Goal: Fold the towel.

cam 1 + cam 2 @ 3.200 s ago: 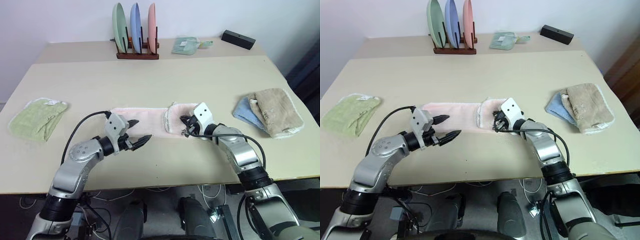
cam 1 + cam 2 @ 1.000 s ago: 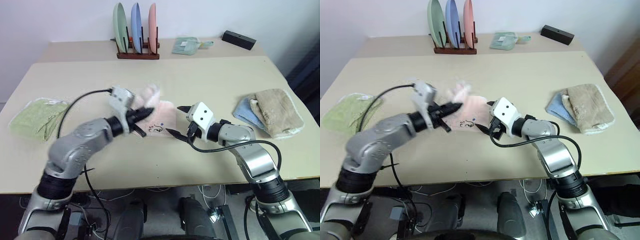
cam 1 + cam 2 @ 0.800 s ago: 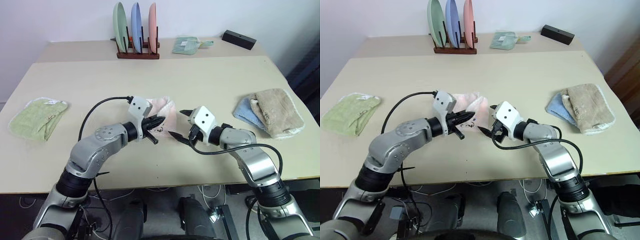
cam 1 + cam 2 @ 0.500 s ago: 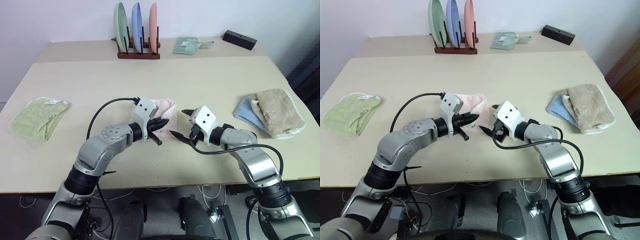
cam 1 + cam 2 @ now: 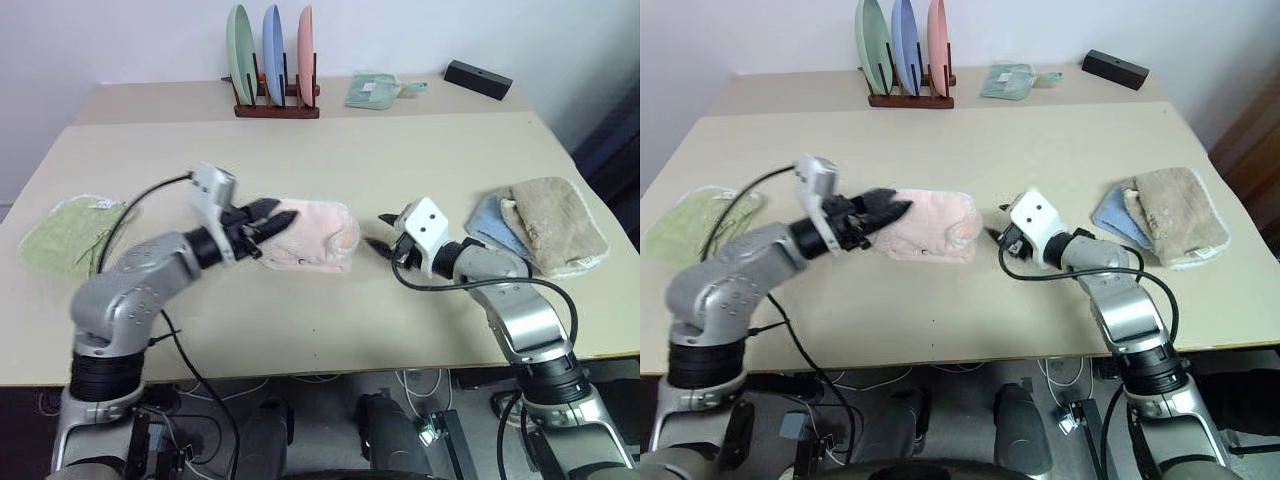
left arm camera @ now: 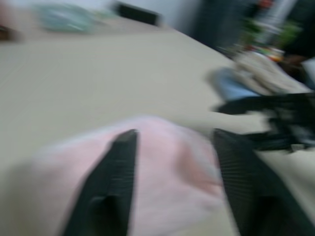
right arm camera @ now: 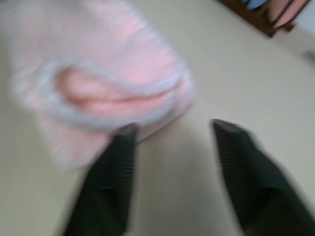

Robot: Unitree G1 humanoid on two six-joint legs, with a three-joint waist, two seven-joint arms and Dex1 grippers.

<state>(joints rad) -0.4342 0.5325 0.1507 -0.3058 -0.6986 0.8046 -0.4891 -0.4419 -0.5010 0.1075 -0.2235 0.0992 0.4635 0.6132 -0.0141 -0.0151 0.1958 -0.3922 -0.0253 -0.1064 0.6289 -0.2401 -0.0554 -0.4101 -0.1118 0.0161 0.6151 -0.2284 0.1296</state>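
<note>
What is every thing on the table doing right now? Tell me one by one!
towel: folded into a small bundle, lying on the table, not held.
left tool: open, at the towel's left end.
right tool: open, beside the towel, apart from it.
green cloth: crumpled, lying flat.
blue and beige cloths: piled together.
plates: standing upright in their rack.
</note>
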